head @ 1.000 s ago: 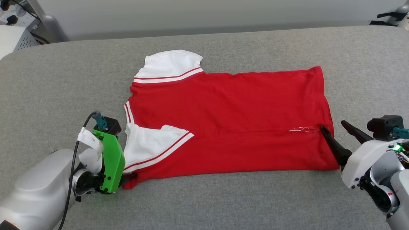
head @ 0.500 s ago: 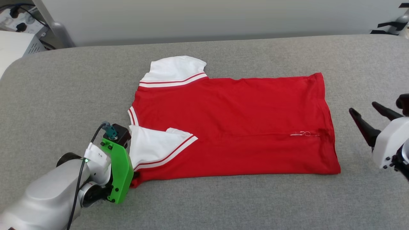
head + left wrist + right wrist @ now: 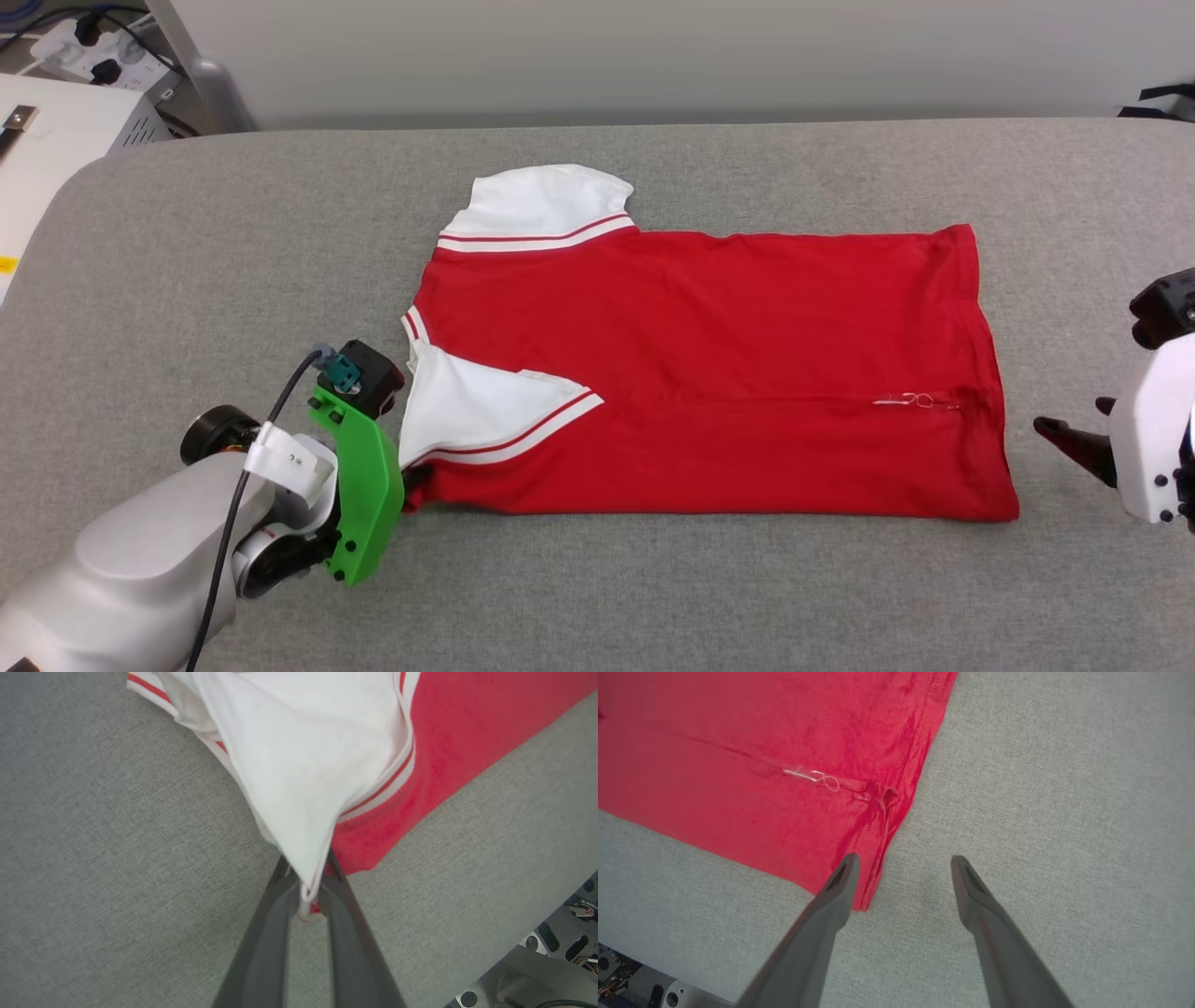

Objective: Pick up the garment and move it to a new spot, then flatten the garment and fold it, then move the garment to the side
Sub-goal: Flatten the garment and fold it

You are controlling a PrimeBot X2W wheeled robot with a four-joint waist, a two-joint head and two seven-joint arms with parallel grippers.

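Since a second ago, I am seeing my right gripper (image 3: 901, 863) moving in toward the hem, fingers spread, hovering just beside it; my left gripper (image 3: 310, 891) is pinching the near white sleeve's corner. Beyond, the garment (image 3: 709, 373) is lying flat on the grey table (image 3: 653, 597), its far sleeve pointing away

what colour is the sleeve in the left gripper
White sleeve, red-striped trim; left wrist view shows best.
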